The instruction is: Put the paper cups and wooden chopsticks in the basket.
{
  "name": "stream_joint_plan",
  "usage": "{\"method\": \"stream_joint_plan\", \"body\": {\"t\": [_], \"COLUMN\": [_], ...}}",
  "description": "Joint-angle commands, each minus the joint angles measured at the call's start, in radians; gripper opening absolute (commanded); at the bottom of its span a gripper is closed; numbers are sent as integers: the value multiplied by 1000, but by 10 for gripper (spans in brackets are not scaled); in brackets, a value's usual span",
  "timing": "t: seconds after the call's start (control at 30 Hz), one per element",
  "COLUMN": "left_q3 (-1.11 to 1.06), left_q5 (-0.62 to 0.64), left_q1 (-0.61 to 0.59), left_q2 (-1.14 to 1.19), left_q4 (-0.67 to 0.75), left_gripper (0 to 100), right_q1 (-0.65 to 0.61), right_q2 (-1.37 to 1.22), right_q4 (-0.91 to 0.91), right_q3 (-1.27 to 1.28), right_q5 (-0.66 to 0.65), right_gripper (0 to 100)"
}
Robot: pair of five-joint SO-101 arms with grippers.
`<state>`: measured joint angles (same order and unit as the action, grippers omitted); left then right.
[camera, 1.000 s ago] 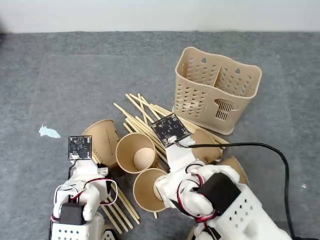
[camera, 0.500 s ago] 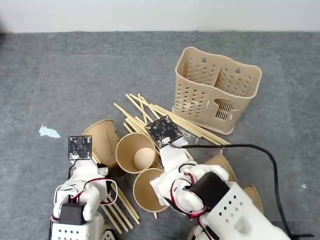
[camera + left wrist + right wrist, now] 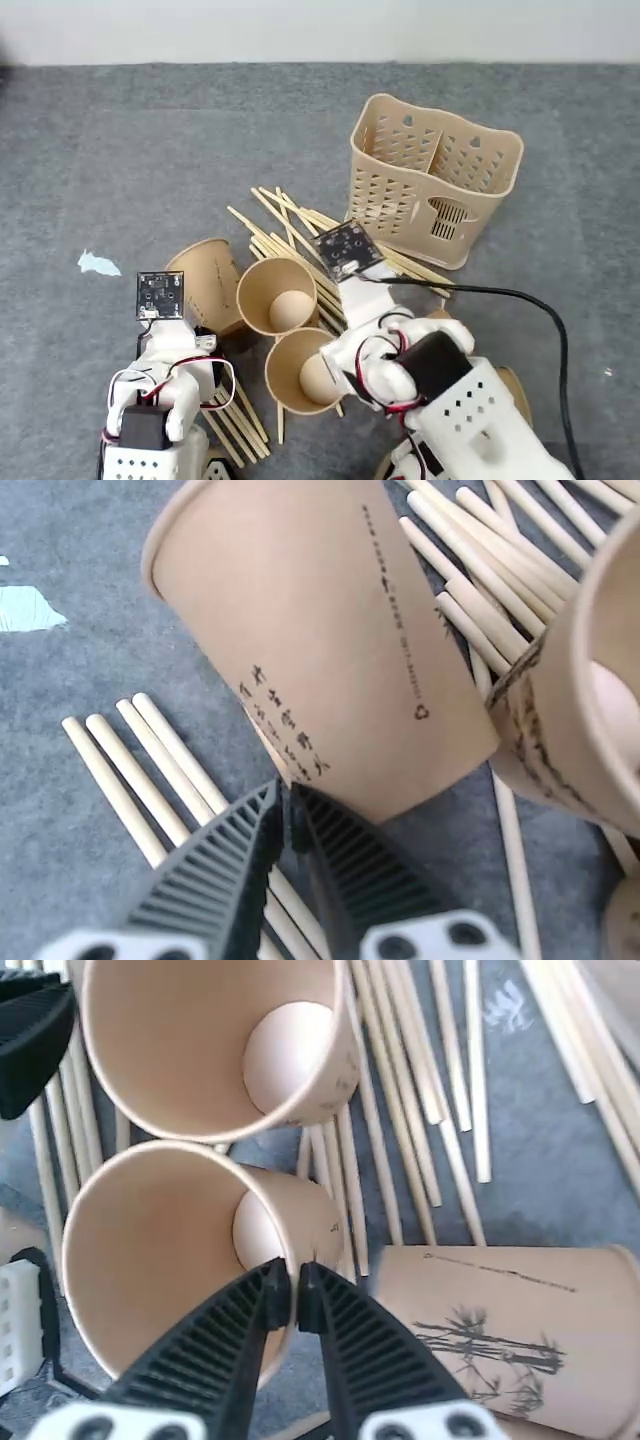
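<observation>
Several paper cups lie among wooden chopsticks (image 3: 290,225) in front of the beige basket (image 3: 385,195). My right gripper (image 3: 292,1272) is shut on the rim of an open-mouthed cup (image 3: 150,1250) (image 3: 305,370), one finger inside and one outside. Beside it are a second open cup (image 3: 200,1040) (image 3: 278,295) and a cup with a bamboo print (image 3: 500,1330) on its side. My left gripper (image 3: 288,805) is shut just short of the base of a cup lying on its side (image 3: 320,630) (image 3: 208,282), above chopsticks (image 3: 150,770).
A small pale blue scrap (image 3: 98,264) lies on the grey mat at the left. A black cable (image 3: 520,295) trails from the right arm (image 3: 440,390). The basket has a divider and two empty compartments. Another cup (image 3: 512,385) sits behind the right arm.
The right arm barely moved; its gripper closed on the rim of the open cup. Nearby chopsticks shifted. The left arm kept still.
</observation>
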<state>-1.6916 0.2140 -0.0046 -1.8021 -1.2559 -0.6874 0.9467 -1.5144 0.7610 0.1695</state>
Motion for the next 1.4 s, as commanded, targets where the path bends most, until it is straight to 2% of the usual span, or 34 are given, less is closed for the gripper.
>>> {"method": "stream_joint_plan", "body": {"t": [0.0, 0.2, 0.37, 0.57, 0.77, 1.1, 1.37], "left_q3": [8, 8, 8, 8, 8, 8, 8], "left_q5": [-3, -3, -3, -3, -3, -3, -3], "left_q1": [0, 0, 0, 0, 0, 0, 0], "left_q2": [-17, -17, -17, -17, -17, -17, -17], "left_q4": [-3, -3, -3, -3, -3, -3, -3], "left_gripper": [14, 14, 14, 14, 14, 14, 14], "right_q1": [21, 28, 97, 346, 544, 727, 806], "right_q2": [8, -2, -4, -4, -4, -171, -389], "right_q4": [-74, -260, -277, -148, 67, 321, 355], "right_q3": [-150, -470, -658, -703, -700, -700, -701], "right_q5": [-18, -20, -58, -147, -147, -77, -75], "right_gripper": [8, 8, 8, 8, 8, 8, 8]}}
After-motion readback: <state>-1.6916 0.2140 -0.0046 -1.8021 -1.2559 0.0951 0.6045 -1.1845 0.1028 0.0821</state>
